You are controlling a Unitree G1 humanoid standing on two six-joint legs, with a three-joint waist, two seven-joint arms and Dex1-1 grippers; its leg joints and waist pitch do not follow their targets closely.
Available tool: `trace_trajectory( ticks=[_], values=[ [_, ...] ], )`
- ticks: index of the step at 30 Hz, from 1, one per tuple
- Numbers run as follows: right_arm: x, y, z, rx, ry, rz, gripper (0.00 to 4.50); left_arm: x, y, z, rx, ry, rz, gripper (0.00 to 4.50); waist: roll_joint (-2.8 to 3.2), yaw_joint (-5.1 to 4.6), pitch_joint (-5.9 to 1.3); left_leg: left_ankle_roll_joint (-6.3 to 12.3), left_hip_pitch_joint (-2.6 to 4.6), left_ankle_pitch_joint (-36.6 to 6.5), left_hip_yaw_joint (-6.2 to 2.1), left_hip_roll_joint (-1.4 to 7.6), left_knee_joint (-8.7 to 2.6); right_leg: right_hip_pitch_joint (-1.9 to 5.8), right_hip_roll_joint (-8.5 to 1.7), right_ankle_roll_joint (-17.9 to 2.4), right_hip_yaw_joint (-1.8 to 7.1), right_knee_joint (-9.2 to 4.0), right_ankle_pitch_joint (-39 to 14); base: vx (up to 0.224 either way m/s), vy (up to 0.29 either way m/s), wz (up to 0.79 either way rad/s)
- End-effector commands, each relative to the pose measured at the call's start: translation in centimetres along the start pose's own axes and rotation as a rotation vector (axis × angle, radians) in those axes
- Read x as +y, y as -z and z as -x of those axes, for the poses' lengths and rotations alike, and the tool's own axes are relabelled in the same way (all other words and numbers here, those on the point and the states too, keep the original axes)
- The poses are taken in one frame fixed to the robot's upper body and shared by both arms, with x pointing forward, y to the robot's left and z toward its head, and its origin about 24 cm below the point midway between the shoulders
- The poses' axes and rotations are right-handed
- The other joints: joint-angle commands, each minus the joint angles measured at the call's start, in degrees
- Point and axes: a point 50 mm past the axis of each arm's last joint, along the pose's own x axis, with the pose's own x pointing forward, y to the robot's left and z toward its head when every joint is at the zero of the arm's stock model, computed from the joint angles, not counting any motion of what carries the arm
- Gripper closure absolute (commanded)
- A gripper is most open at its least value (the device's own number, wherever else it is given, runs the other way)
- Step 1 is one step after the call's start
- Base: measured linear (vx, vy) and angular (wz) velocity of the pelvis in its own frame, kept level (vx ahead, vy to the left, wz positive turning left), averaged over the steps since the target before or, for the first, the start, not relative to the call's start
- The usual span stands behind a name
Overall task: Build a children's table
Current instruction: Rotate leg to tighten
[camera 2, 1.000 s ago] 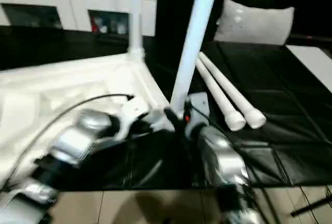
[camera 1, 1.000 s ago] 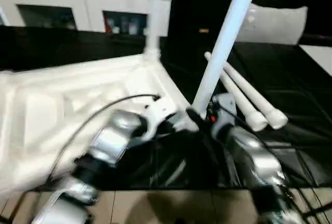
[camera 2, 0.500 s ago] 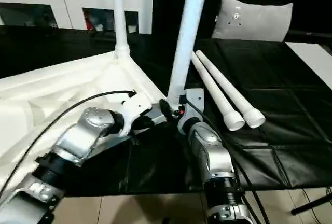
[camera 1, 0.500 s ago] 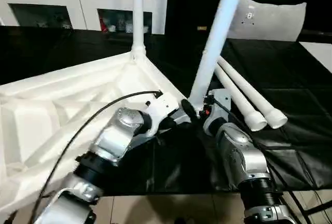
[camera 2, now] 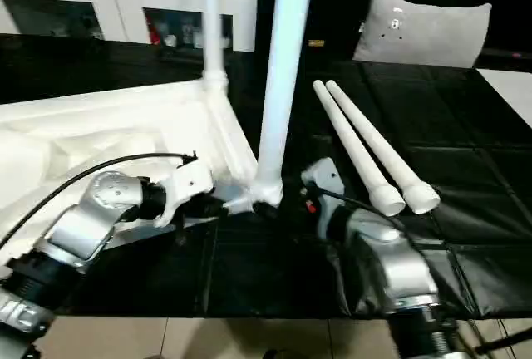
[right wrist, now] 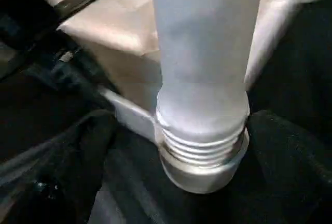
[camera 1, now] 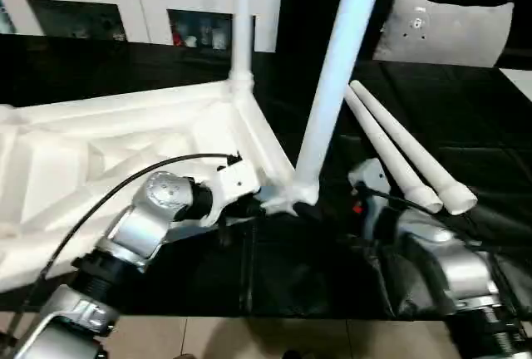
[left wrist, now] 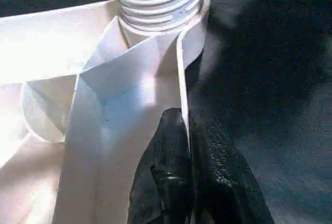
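Left eye view: the table top (camera 1: 125,151) lies upside down at left; my right gripper (camera 1: 366,197) sits just right of the leg (camera 1: 332,85) rising from the near corner socket (camera 1: 287,201).

Left wrist view: my left gripper (left wrist: 188,146) pinches the top's rim beside that socket.

Right wrist view: the leg's threads show; whether my right gripper is open I cannot tell.

You're in a home-like room: white cabinets (camera 1: 125,10) with glass doors beyond the far edge, a cushion (camera 1: 449,31) behind.
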Motion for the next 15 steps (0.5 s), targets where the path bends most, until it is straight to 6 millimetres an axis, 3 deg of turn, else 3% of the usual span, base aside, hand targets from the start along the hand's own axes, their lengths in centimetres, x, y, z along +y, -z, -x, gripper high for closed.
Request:
trace_trajectory(
  ticks=[1,2,10,12,13,15],
  values=[
    [0.2,-0.5,0.3,-0.003,-0.066,0.025,0.09,-0.7,-0.2,-0.4,0.003,0.095,-0.057,4.5,0.69,0.07,-3.69,2.92,0.46,-12.42,-0.02,1.48,-3.79,2.93,-4.04,-9.47,2.85,-4.0,-19.89,0.0,0.0,0.0],
    [0.1,-0.6,0.5,0.021,-0.106,0.045,0.09,-0.7,-0.1,-0.2,0.011,0.119,-0.07,4.5,0.63,0.2,-3.6,2.63,0.67,-12.81,0.08,1.47,-3.79,2.71,-3.99,-9.9,2.87,-3.99,-19.67,0.0,0.0,0.0],
    [0.0,-0.9,1.0,0.133,-0.289,0.159,0.09,-1.2,-0.2,0.8,0.036,0.295,-0.162,4.5,0.01,0.56,-3.88,2.86,0.39,-11.23,0.03,1.48,-3.65,3.11,-4.2,-10.83,2.89,-3.42,-17.8,0.0,0.0,0.0],
    [0.0,-0.9,0.9,0.136,-0.303,0.163,0.09,-1.3,-0.2,0.8,0.037,0.307,-0.17,4.5,0.13,0.68,-3.98,3.13,0.37,-10.33,-0.01,1.53,-3.64,3.18,-4.25,-11.14,2.87,-3.23,-16.83,0.0,0.0,0.0],
    [0.0,-0.9,0.9,0.135,-0.311,0.16,0.34,-1.3,-0.2,0.8,0.038,0.316,-0.176,4.5,0.04,0.76,-3.93,3.23,0.37,-10.06,0.04,1.55,-3.62,3.15,-4.23,-11.31,2.88,-3.18,-16.51,0.0,0.0,0.0],
    [0.0,-1.1,0.6,0.124,-0.323,0.149,0.34,-1.4,-0.2,0.8,0.039,0.325,-0.188,4.5,0.01,0.92,-3.99,3.22,0.36,-9.59,0.05,1.57,-3.61,3.2,-4.25,-11.45,2.88,-3.1,-16.16,0.0,0.0,0.0]
  ],
)
